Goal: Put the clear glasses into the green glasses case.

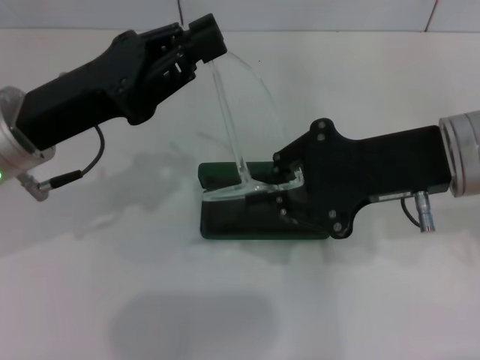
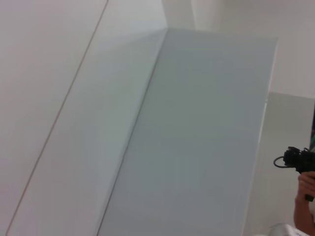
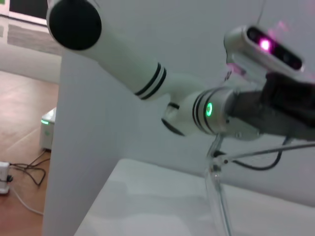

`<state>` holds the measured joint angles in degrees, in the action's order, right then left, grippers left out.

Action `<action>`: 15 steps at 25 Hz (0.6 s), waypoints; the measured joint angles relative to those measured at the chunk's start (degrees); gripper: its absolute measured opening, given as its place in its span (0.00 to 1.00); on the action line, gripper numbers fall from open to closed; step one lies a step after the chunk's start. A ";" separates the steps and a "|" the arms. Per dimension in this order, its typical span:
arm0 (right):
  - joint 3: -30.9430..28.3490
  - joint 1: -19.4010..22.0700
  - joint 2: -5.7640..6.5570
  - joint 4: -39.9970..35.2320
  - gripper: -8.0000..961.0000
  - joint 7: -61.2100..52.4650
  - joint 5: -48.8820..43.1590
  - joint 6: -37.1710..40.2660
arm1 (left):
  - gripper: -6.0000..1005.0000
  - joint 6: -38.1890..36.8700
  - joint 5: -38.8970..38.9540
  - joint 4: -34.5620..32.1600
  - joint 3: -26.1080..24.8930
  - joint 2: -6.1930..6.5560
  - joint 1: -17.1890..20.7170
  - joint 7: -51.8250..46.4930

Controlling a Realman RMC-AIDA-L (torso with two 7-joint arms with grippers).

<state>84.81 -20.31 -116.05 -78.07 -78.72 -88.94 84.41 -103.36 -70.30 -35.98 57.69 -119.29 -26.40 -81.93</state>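
Evidently light, slick and brittle, the clear glasses [image 1: 238,161] hang over the green glasses case [image 1: 247,217], left gripper [image 1: 212,46] pinching a temple tip, right gripper [image 1: 285,187] clamped on the sturdier front frame.

1. A white desk [image 1: 315,300] fills most of the head view.
2. A pale wall [image 1: 300,13] with thin seam lines rises behind its far edge.
3. In the right wrist view, a brown wooden floor [image 3: 24,147] lies beside the desk.
4. On that floor stands a small white device [image 3: 47,129] with a green light.
5. Near it, dark cables [image 3: 27,169] run to a white power plug [image 3: 4,178].
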 joint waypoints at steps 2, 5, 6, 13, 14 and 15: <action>0.00 0.05 0.03 -0.01 0.13 0.42 0.53 0.10 | 0.17 -0.03 0.00 0.02 -0.30 0.03 0.42 0.01; 0.00 0.20 0.09 -0.14 0.13 0.80 1.25 0.81 | 0.17 -0.14 0.01 0.03 -0.63 0.14 1.03 0.02; 0.00 0.38 0.09 -0.19 0.13 1.09 1.62 1.05 | 0.17 -0.19 0.01 0.03 -0.64 0.16 1.15 0.01; 0.07 1.52 0.13 -0.89 0.13 2.38 2.93 1.55 | 0.17 -0.88 -1.25 0.04 -0.12 0.32 1.42 0.01; 0.18 1.52 0.13 -0.88 0.13 2.38 2.94 1.58 | 0.17 -1.14 -1.42 0.04 -0.10 0.34 1.42 0.02; 0.31 1.52 0.13 -0.88 0.13 2.38 2.95 1.59 | 0.17 -1.37 -1.48 0.03 -0.06 0.37 1.39 0.01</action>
<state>85.12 -18.79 -115.92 -78.95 -76.33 -85.99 86.01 -104.74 -71.78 -35.95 57.62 -118.92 -25.00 -81.91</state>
